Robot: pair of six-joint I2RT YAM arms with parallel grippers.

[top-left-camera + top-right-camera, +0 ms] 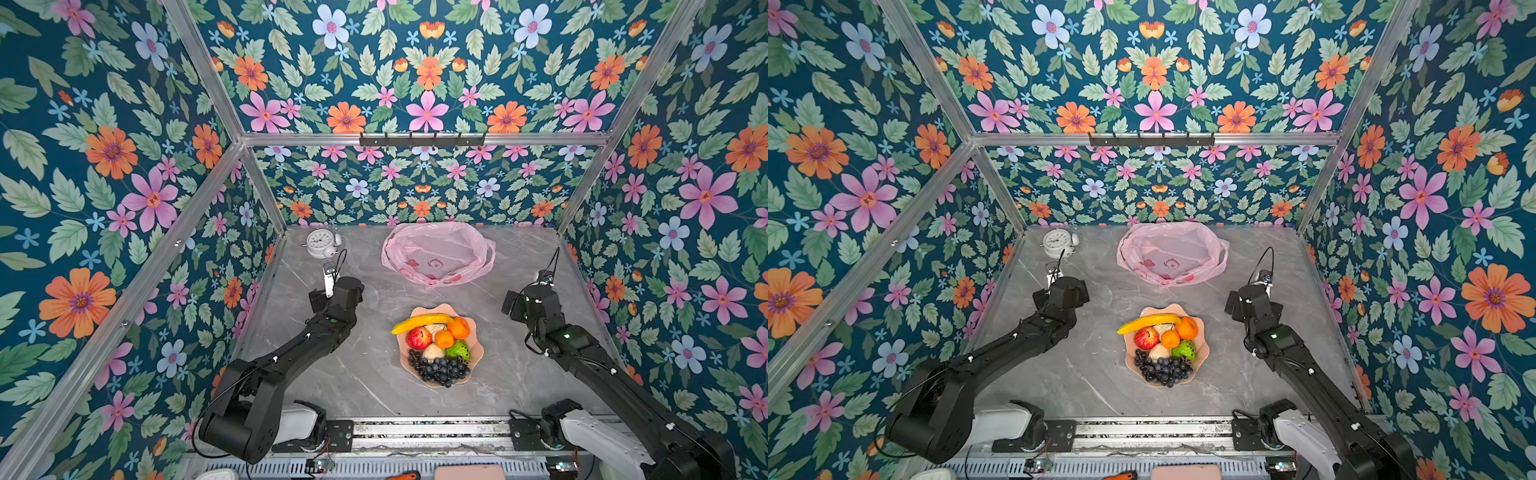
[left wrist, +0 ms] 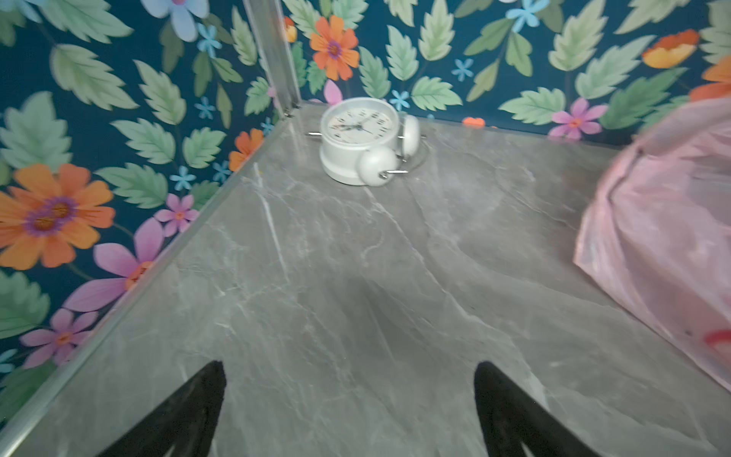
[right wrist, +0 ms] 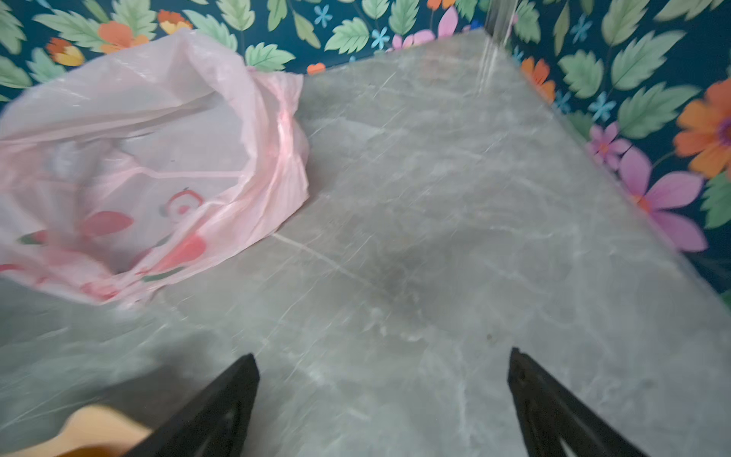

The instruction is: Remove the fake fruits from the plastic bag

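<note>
Fake fruits [image 1: 444,339] fill the scalloped bowl [image 1: 432,311] at lower centre in both top views; the plastic bag [image 1: 438,253] lies slack above it. Left wrist view: the left gripper [image 2: 350,380] gapes empty over the table [image 2: 356,257]. Right wrist view: the right gripper [image 3: 383,368] stands wide, empty, near the bag.

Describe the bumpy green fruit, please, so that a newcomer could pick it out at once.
On the grey marble table, find the scalloped peach bowl near the front middle. The green fruit sits at its right side, just behind the dark grape bunch. It is the only green, knobbly piece there.
</note>
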